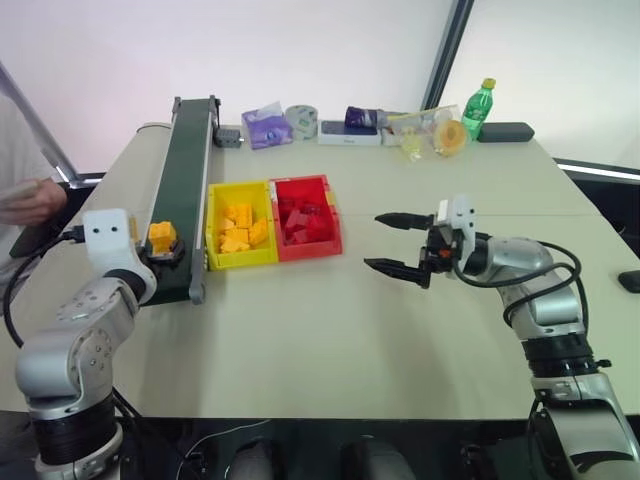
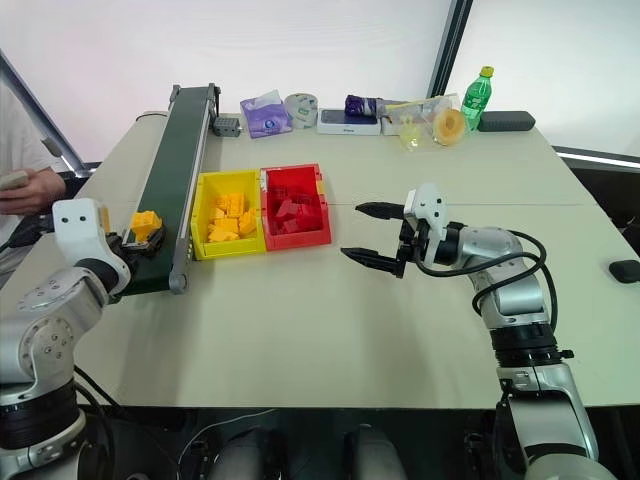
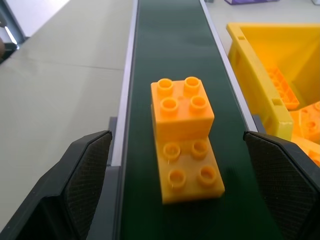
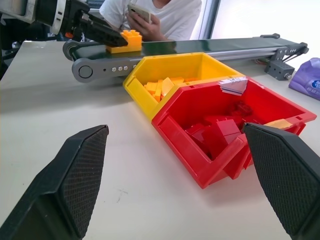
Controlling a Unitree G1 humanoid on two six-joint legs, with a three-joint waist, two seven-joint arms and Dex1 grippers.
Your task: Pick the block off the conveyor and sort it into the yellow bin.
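Observation:
The block, two yellow-orange studded bricks stacked with the upper one offset, lies on the dark green conveyor near its front end. My left gripper is open at that end, one finger on each side of the block and clear of it. The yellow bin sits just right of the belt and holds several yellow bricks. My right gripper is open and empty above the table, pointing left toward the bins.
A red bin of red blocks touches the yellow bin's right side. A person's hand rests at the table's left edge. A green bottle, a purple packet and a tape roll line the far edge.

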